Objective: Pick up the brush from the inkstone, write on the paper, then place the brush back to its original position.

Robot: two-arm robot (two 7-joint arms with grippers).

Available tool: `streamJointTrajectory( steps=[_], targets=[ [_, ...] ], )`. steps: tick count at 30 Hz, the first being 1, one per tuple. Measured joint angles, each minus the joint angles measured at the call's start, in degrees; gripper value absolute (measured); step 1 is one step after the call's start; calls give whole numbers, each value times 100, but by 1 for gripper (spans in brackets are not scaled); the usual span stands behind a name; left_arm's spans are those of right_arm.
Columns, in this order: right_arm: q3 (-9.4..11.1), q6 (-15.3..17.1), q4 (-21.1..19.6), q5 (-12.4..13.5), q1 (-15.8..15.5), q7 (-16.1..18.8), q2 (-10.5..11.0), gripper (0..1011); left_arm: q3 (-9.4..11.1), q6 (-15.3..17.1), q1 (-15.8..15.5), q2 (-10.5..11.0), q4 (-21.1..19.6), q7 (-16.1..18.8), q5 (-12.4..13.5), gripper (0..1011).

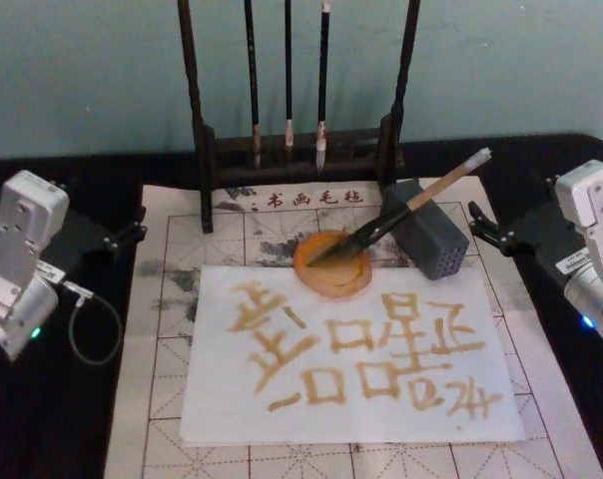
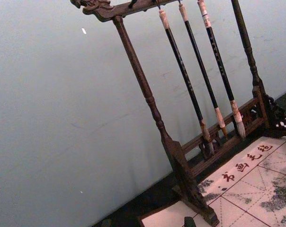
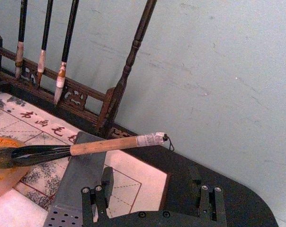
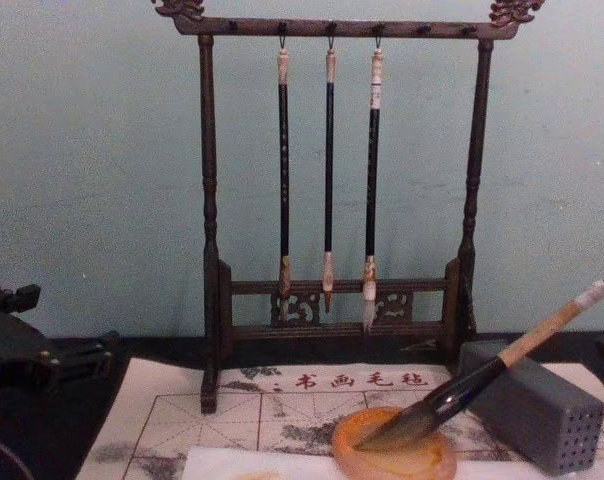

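Note:
The brush (image 1: 401, 212) lies slanted, its dark tip in the round orange inkstone (image 1: 326, 285) and its tan handle propped on a grey block (image 1: 439, 247). In the chest view the brush (image 4: 502, 362) rises to the right out of the inkstone (image 4: 394, 462). The white paper (image 1: 351, 411) lies in front of the inkstone and bears several amber characters. My right gripper (image 1: 479, 226) sits open at the right of the block, apart from the brush; its wrist view shows the gripper (image 3: 152, 205) open with the brush (image 3: 105, 144) beyond it. At the far left my left gripper (image 1: 132, 228) is open and holds nothing.
A dark wooden rack (image 1: 292, 150) with three thin hanging brushes stands at the back, behind the inkstone. A beige gridded mat (image 1: 167, 299) with ink stains lies under the paper. The tabletop around it is black.

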Motion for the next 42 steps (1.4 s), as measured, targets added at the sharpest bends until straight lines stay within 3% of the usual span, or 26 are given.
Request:
streamJointTrajectory(
  steps=[42],
  targets=[
    [0, 0, 0, 0, 0, 0, 0, 1000, 0, 0, 0, 0, 0, 0, 0, 1001]
  ],
)
